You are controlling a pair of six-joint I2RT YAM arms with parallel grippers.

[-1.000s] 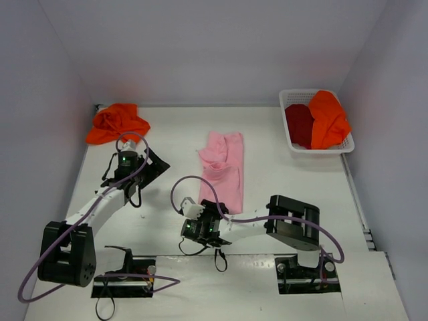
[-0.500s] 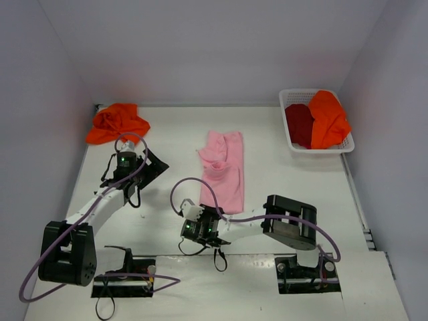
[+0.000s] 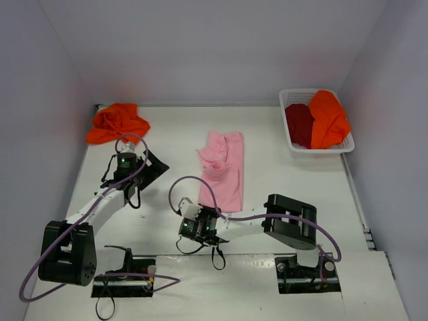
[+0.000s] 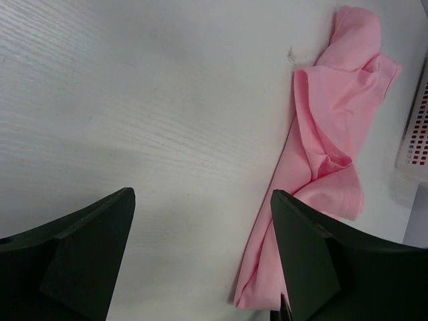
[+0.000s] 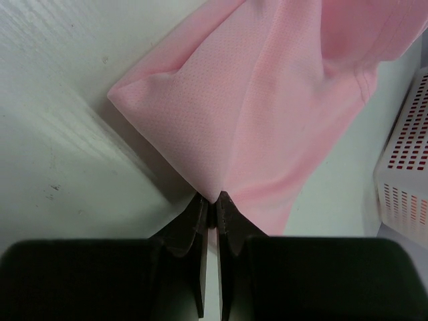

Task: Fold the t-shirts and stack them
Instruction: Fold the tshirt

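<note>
The right jaws are clenched on the near hem of the soft light pink cloth t-shirt [image 5: 267, 100], which spreads away ahead of them on the white bench [image 4: 134, 100]. The left jaws stand released over bare bench, with the shirt just beyond one finger.

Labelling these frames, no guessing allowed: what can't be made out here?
- Right wrist view: how much of the pink t-shirt is pinched, hidden inside the shut right gripper.
- Top view: part of the dark red t-shirt, under an orange t-shirt in the basket.
- Left wrist view: the pink t-shirt's near end, behind the left gripper's finger.
</note>
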